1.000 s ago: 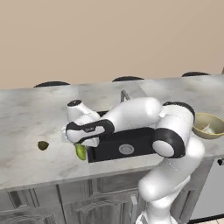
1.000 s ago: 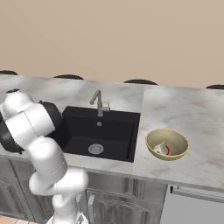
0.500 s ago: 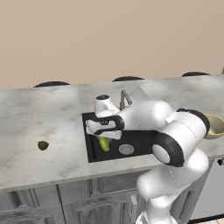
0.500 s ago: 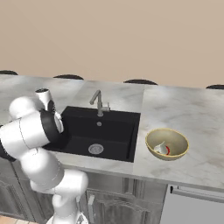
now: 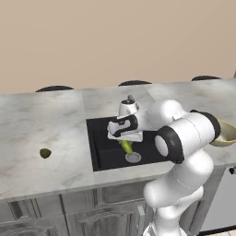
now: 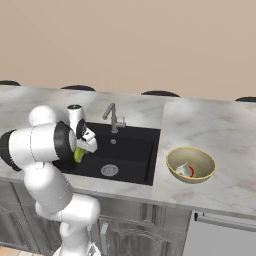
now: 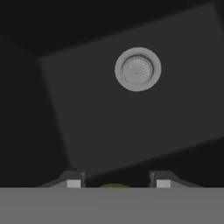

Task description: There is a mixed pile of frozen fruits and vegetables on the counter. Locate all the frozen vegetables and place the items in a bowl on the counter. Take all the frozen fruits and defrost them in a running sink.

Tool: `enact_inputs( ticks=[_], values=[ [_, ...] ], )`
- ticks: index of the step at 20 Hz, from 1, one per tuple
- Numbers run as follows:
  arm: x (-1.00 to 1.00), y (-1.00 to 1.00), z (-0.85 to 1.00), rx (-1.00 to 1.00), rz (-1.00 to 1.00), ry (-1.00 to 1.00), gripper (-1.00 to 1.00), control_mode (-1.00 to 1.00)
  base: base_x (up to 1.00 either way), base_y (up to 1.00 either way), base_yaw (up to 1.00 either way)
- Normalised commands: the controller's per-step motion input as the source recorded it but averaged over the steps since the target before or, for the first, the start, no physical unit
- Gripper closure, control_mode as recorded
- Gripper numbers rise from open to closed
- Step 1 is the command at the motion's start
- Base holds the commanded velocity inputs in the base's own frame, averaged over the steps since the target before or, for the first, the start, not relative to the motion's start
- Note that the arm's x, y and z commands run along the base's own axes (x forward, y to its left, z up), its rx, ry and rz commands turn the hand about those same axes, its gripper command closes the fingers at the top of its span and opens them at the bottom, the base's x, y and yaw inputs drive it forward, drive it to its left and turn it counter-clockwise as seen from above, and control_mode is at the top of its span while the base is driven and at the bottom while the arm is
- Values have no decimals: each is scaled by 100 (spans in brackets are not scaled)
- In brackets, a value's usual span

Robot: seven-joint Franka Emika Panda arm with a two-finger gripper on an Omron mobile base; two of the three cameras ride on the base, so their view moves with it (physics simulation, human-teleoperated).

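Fruit over the sink [image 5: 99, 152]
Pincer [image 5: 126, 146] grips the oblong fruit [image 6: 79, 155]; vegetables sit in bowl [image 6: 200, 157]; olive lump [image 5: 44, 153] left on worktop [image 5: 41, 124].

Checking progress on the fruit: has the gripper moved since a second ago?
Yes. The gripper, shut on the yellow-green fruit, has swung right from the sink's left edge to just above the drain.
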Motion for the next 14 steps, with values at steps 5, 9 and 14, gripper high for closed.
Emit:
enact_inputs(
  ticks=[5,9,14],
  values=[
    [22,-22,-31,0,12,5,100,-100,0,0,0],
    [56,-10,-30,-1,1,0,100,-100,0,0,0],
    [38,-3,-43,-6,-1,0,100,-100,0,0,0]
  ],
)
